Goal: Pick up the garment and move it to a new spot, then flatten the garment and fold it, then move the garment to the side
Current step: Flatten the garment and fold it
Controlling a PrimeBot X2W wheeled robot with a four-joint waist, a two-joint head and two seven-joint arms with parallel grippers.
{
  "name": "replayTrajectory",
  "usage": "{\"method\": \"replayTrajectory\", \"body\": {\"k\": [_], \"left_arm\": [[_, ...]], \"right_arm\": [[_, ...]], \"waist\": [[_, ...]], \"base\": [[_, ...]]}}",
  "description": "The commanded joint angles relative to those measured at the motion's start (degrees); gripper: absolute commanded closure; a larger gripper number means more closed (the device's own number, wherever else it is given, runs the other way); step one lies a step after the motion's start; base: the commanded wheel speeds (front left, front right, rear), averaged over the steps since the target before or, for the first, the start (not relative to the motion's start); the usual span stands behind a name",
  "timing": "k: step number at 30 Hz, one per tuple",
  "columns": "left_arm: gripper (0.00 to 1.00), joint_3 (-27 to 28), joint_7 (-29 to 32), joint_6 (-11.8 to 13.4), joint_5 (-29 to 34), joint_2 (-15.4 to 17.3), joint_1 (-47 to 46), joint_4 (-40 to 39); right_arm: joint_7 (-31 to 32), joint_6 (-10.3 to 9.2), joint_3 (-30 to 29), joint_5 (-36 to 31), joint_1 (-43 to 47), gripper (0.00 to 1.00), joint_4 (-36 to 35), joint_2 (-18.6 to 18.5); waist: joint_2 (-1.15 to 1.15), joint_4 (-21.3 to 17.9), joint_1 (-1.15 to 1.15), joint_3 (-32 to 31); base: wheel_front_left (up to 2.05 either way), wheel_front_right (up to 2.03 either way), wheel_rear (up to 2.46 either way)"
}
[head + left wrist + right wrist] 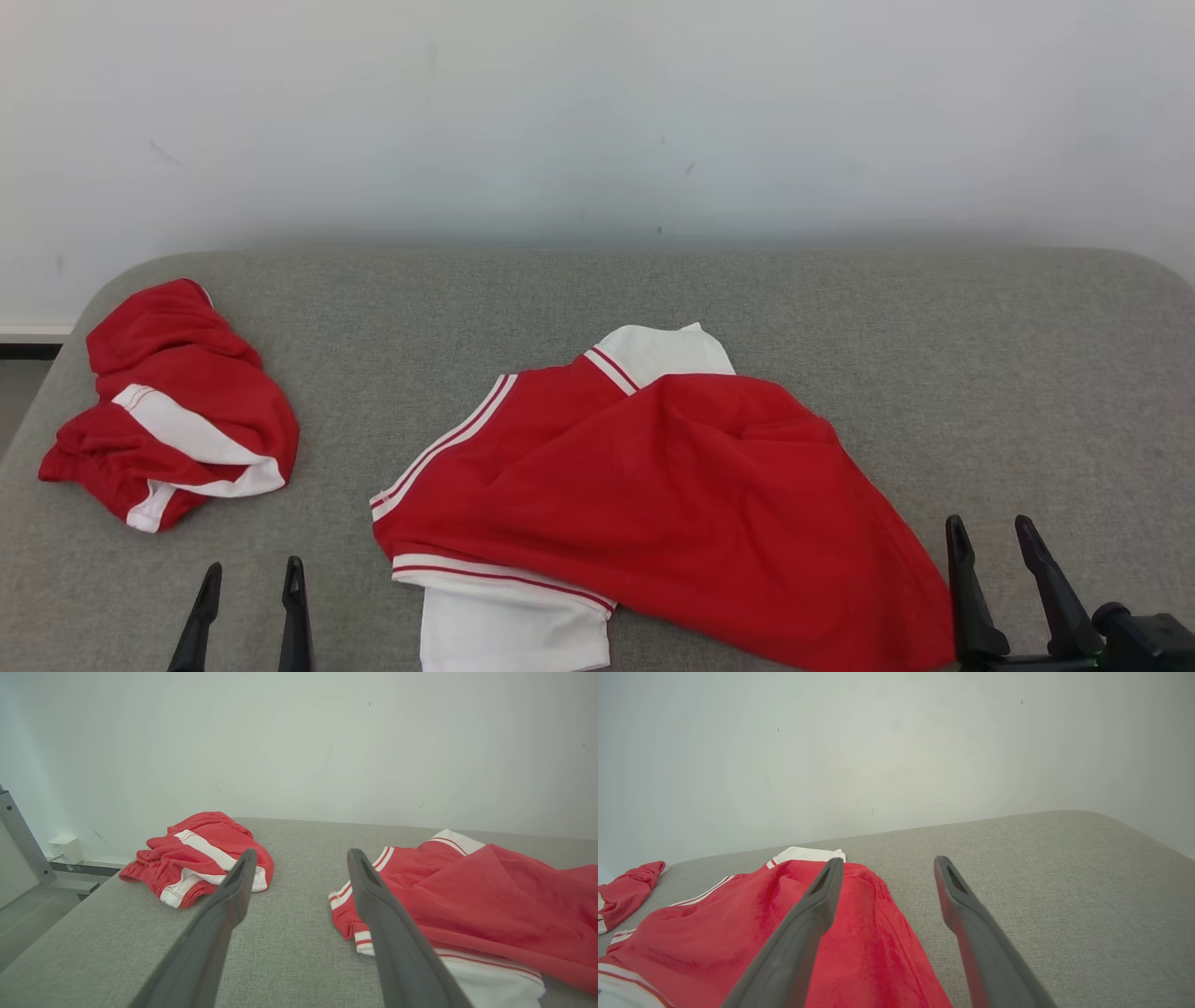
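Note:
A red garment (pixel 672 485) with white sleeves and striped trim lies loosely spread and partly folded over itself at the middle front of the grey padded table (pixel 934 355). It also shows in the left wrist view (pixel 490 896) and the right wrist view (pixel 878 952). My left gripper (pixel 254 566) (pixel 302 854) is open at the front edge, left of the garment, with nothing between its fingers. My right gripper (pixel 988 523) (pixel 888 861) is open just beside the garment's lower right corner, holding nothing.
A second red and white garment (pixel 187 392) (pixel 205 844) (pixel 626 886) sits crumpled in a heap at the table's left end. A pale wall runs behind the table. The table's right end is bare grey fabric. A white wall box (pixel 65 848) sits low at the left.

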Motion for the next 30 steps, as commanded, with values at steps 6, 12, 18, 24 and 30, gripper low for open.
{"method": "replayTrajectory", "body": {"k": [6, 12, 18, 24, 30], "left_arm": [[0.00, -0.8, -0.2, 0.1, 0.7, 0.3, 0.5, -0.5], [0.00, -1.2, -0.2, 0.1, 0.8, 0.3, 0.3, -0.8], [0.00, -1.5, -0.2, 0.1, 0.8, 0.5, 0.4, -0.7], [0.00, -3.0, -0.2, 0.1, 0.0, 1.4, 0.4, 0.9], [0.00, -7.6, -0.2, 0.1, -4.2, 2.7, -1.5, 6.5]], "right_arm": [[-0.2, 0.05, -0.5, -0.3, 1.9, 0.00, -2.5, 0.7], [-0.2, 0.05, -0.3, -0.6, 2.7, 0.00, -3.2, 0.8], [-0.2, 0.05, -0.4, -0.6, 2.6, 0.00, -3.2, 0.7], [-0.2, 0.05, -1.2, 0.0, 2.2, 0.00, -0.5, 0.0], [0.4, 0.05, -1.4, -0.5, 0.4, 0.00, 6.9, -1.9]], "waist": [[0.00, 0.0, 0.01, -0.1], [0.00, -0.2, 0.01, -0.4], [0.00, -0.2, 0.01, -0.5], [0.00, -0.1, 0.01, -0.5], [0.00, -0.1, 0.01, 0.2]], "base": [[0.00, 0.00, 0.00], [0.00, 0.00, 0.00], [0.00, 0.00, 0.00], [0.00, 0.00, 0.00], [0.00, 0.00, 0.00]]}}
